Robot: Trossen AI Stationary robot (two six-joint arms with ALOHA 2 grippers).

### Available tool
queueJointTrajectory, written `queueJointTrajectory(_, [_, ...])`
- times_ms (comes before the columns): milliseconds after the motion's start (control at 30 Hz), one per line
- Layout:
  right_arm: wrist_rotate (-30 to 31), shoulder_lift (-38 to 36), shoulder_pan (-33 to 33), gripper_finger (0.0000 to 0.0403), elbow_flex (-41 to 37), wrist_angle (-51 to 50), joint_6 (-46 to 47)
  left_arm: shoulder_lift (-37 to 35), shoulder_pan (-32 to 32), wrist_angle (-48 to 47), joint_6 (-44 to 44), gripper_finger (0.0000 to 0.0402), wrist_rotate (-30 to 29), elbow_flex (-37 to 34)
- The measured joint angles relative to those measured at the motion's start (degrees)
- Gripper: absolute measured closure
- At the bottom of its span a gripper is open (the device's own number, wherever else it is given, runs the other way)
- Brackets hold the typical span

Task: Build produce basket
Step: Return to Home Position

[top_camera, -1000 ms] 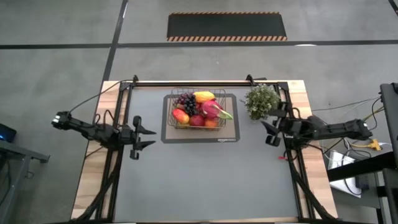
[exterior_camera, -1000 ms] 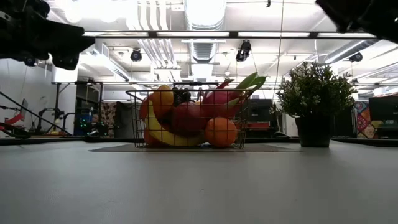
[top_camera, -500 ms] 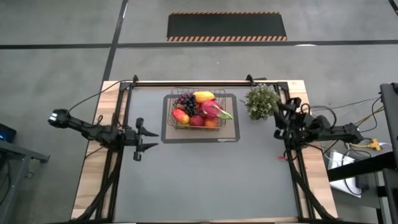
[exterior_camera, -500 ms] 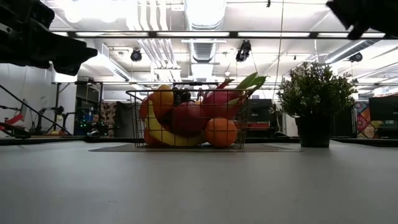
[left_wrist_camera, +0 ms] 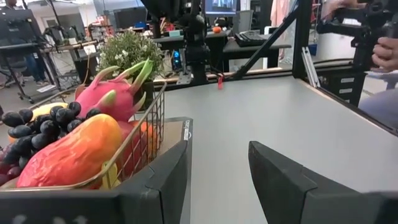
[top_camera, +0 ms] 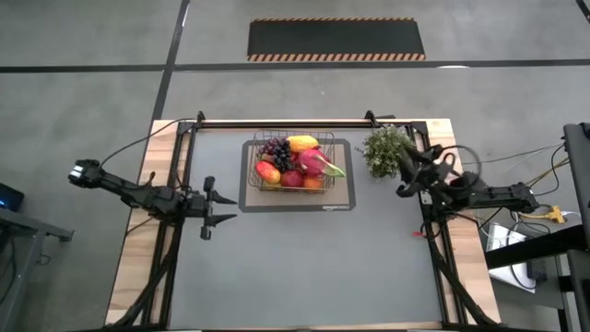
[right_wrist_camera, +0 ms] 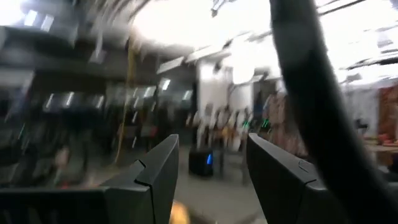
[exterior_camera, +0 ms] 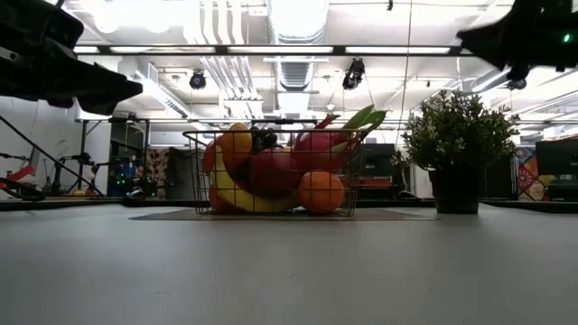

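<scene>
The dark wire basket (top_camera: 293,164) stands on the flat grey tray with the dark border (top_camera: 297,205) at the table's far middle. It holds purple grapes (top_camera: 274,150), a pink dragon fruit (top_camera: 314,163), a yellow-orange mango (top_camera: 302,143), red apples and an orange (exterior_camera: 320,191). My left gripper (top_camera: 232,207) hovers open and empty to the left of the tray; its wrist view shows the basket (left_wrist_camera: 155,121) close by. My right gripper (top_camera: 403,182) is open and empty near the table's right edge, raised and tipped up beside the plant.
A bushy green plant in a dark pot (top_camera: 387,150) stands right of the tray, close to my right gripper; it also shows in the low view (exterior_camera: 456,135). The grey table top (top_camera: 304,267) spreads out in front of the tray. A person's hand (left_wrist_camera: 385,53) shows beyond the table.
My right gripper has drawn back toward the table's right and far edges, away from the tray, and has tipped upward; its arm has folded in. My left gripper has sunk a little. The basket and the produce have kept still.
</scene>
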Motion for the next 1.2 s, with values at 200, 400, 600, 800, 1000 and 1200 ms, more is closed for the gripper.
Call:
queueJointTrajectory(200, [-10.79,-3.10,-0.50,0.0229,-0.02,-21.60,3.35,1.39,0.00,0.01,0.00,0.0249,0.00,-0.02])
queueJointTrajectory(400, [-16.17,-3.13,0.66,0.0229,-0.02,-30.35,3.01,2.44,0.02,-0.02,0.00,0.0249,-0.03,-0.04])
queueJointTrajectory(600, [-19.80,-3.15,0.63,0.0229,-0.02,-31.14,5.69,3.55,0.02,-0.04,0.00,0.0249,-0.02,-0.04])
queueJointTrajectory(800, [-19.67,-3.15,0.63,0.0229,-0.02,-29.33,20.65,4.58,0.01,-0.02,0.00,0.0249,-0.02,-0.04])
queueJointTrajectory(1000, [-19.64,-1.55,0.63,0.0229,-0.02,-29.56,27.34,5.33,0.02,-0.04,0.00,0.0249,0.00,-0.04])
queueJointTrajectory(1200, [-19.64,-0.23,0.63,0.0229,-0.02,-29.43,26.00,6.01,0.02,-0.02,0.00,0.0249,0.00,-0.04])
